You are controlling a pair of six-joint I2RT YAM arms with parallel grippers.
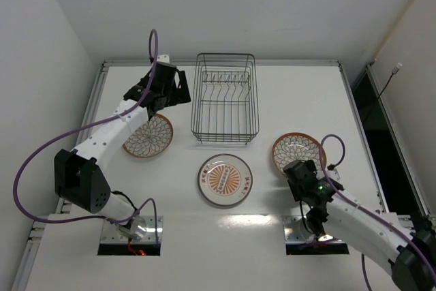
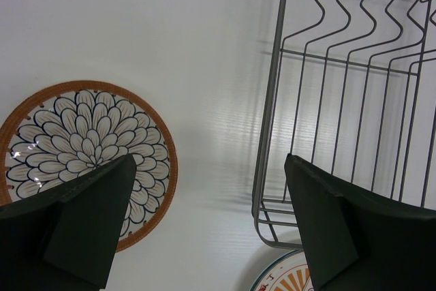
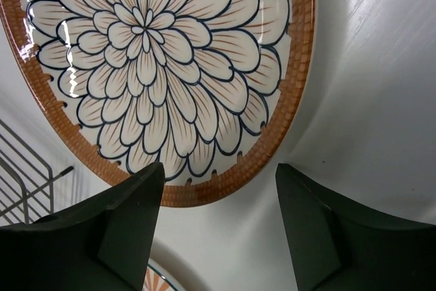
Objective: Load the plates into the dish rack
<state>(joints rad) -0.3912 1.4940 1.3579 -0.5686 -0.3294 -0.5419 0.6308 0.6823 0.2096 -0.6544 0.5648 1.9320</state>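
Three plates lie flat on the white table. A brown-rimmed floral plate [image 1: 148, 137] is at the left, a pale-rimmed plate with an orange centre [image 1: 225, 179] in the middle, and a second brown-rimmed plate [image 1: 296, 152] at the right. The black wire dish rack [image 1: 225, 98] stands empty behind them. My left gripper [image 1: 174, 90] is open and empty, hovering between the left plate [image 2: 82, 134] and the rack's left side [image 2: 340, 100]. My right gripper [image 1: 300, 172] is open and empty, just above the near rim of the right plate [image 3: 157, 52].
The table has a raised metal frame [image 1: 102, 73] along its far and side edges. A dark gap [image 1: 364, 100] runs along the right side. A purple cable [image 1: 41, 155] loops off the left arm. The rack's corner [image 3: 27, 182] shows in the right wrist view.
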